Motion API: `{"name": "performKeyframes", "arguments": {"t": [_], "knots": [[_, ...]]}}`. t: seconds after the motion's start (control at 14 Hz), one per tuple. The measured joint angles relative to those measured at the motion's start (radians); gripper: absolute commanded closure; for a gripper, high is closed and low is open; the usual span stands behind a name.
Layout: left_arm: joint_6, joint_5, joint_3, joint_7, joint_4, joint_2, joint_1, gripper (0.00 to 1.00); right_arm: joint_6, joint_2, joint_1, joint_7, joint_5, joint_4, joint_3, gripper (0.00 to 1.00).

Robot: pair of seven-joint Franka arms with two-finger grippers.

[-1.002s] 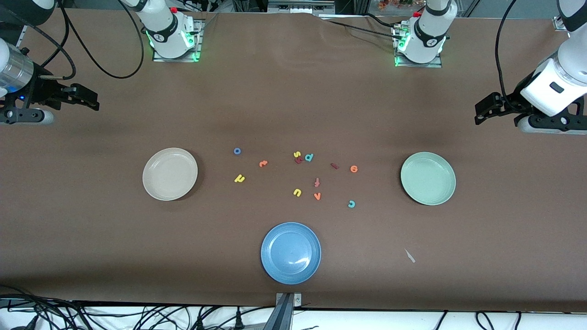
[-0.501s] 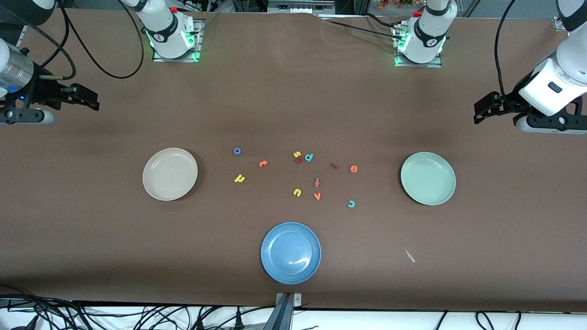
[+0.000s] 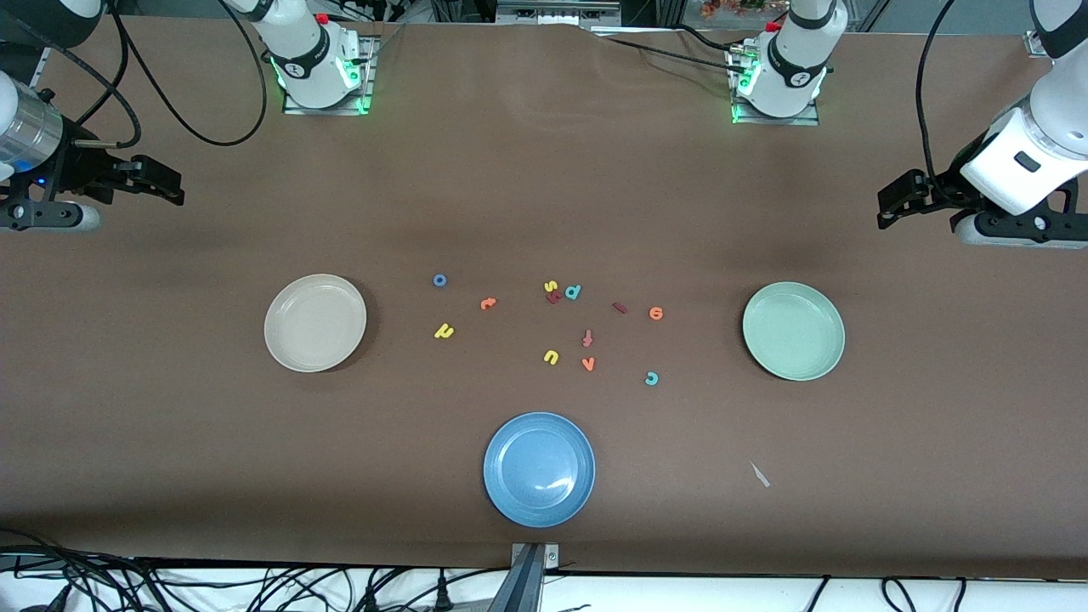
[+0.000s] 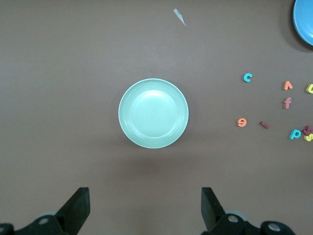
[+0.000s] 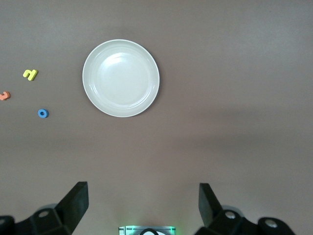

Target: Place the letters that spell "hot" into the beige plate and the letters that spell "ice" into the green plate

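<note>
- The left gripper [image 4: 144, 210] hangs in the air at the left arm's end of the table, jaws spread wide and holding nothing; this arm waits.
- The green plate [image 3: 794, 331] lies on the table ahead of those open jaws, centred between the two fingers [image 4: 78, 208] and well apart from them, with nothing in it.
- The right gripper [image 5: 143, 208] hangs at the right arm's end of the table, jaws likewise wide apart and holding nothing; this arm waits too.
- The beige plate [image 3: 315, 322] lies ahead of its jaws, a little off the line between them, with nothing in it.
- All the letters lie loose on the brown table [image 3: 544, 170] between the two plates, far from either pair of jaws.
- The blue o [image 3: 439, 280], orange t [image 3: 487, 303] and yellow h [image 3: 444, 331] lie toward the beige plate.
- The dark red i [image 3: 620, 308], orange e [image 3: 655, 313] and teal c [image 3: 651, 378] lie toward the green plate.
- The blue plate [image 3: 539, 468] sits nearest the front camera, below the letters.
</note>
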Motion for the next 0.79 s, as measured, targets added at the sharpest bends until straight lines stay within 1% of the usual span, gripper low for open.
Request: {"name": "performKeyframes", "arguments": {"t": [0.79], "knots": [[-0.018,0.000,0.000,0.000,0.005,0.000,0.000,0.00,0.000,0.001,0.000,0.000,0.000,0.000,0.000,0.00]]}}
